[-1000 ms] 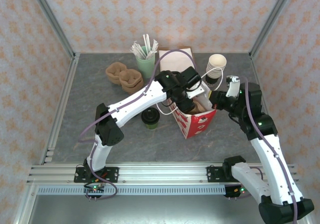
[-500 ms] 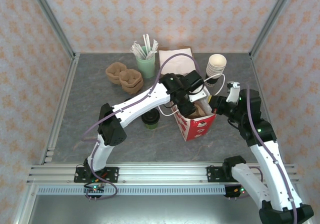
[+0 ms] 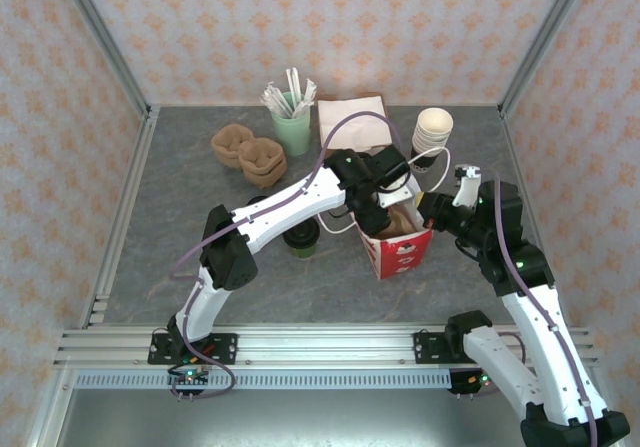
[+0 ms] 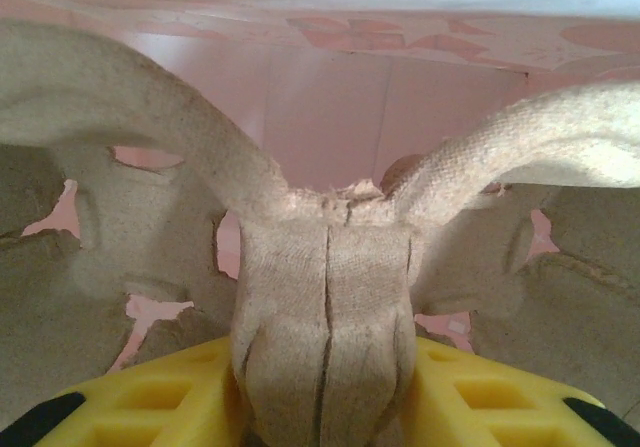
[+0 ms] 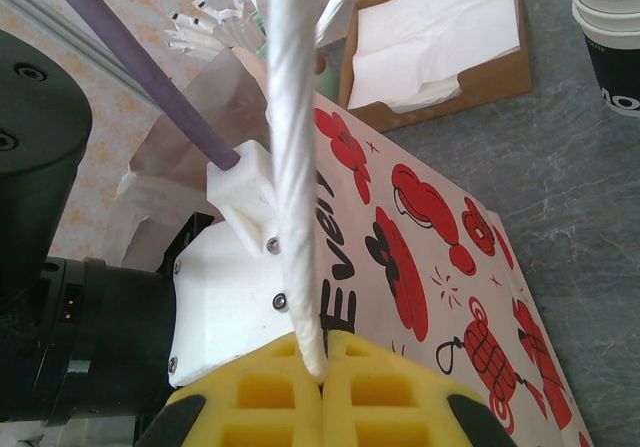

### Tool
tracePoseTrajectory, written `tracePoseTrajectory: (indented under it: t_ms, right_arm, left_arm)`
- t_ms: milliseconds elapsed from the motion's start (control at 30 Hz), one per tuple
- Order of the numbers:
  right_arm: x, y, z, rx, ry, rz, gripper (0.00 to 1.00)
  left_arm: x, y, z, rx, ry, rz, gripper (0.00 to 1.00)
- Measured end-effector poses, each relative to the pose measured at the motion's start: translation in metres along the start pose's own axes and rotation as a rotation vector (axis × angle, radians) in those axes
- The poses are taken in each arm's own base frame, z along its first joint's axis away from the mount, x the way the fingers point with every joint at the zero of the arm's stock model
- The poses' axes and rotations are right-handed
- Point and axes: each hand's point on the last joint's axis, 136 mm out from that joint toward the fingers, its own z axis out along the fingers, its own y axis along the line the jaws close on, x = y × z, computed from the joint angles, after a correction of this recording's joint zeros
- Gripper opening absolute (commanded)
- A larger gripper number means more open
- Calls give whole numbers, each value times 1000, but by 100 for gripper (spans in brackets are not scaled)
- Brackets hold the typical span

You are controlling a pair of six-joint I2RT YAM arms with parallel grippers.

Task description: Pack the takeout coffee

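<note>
Left pincer clamps the pulp carrier, our arm arched rightward into the red bag; right pincer pinches its handle

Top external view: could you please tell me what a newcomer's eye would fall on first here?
The red bag stands in the middle, and the left claw reaches into its open top, gripping a pulp cup carrier. The right claw is shut on the bag's white handle. The takeout coffee sits on the table just left of the bag.
</note>
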Motion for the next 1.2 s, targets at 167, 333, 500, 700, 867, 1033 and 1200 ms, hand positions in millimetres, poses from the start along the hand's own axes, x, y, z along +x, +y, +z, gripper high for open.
tracePoseTrajectory:
  t_ms: [167, 333, 500, 700, 867, 1033, 1200]
  right_arm:
    - [0, 0, 0, 3, -1, -2, 4]
    - [-1, 2, -5, 0, -18, -8, 4]
    - [2, 5, -12, -18, -36, -12, 4]
    - [5, 4, -14, -19, -38, -11, 3]
    - [5, 5, -17, -24, -47, -9, 3]
    - [10, 3, -18, -22, -42, -9, 3]
    - [16, -1, -16, -15, -28, -4, 3]
  left_arm:
    - [0, -1, 1, 3, -1, 0, 43]
    - [1, -1, 10, 8, 2, 0, 44]
    - [2, -2, 14, 10, 1, 2, 46]
    - [0, -3, 14, 11, -8, 5, 58]
    - [-2, -2, 5, 8, -32, 5, 59]
    - [-9, -3, -24, 5, -97, 7, 60]
    - [-14, -7, -54, 23, -167, 3, 63]
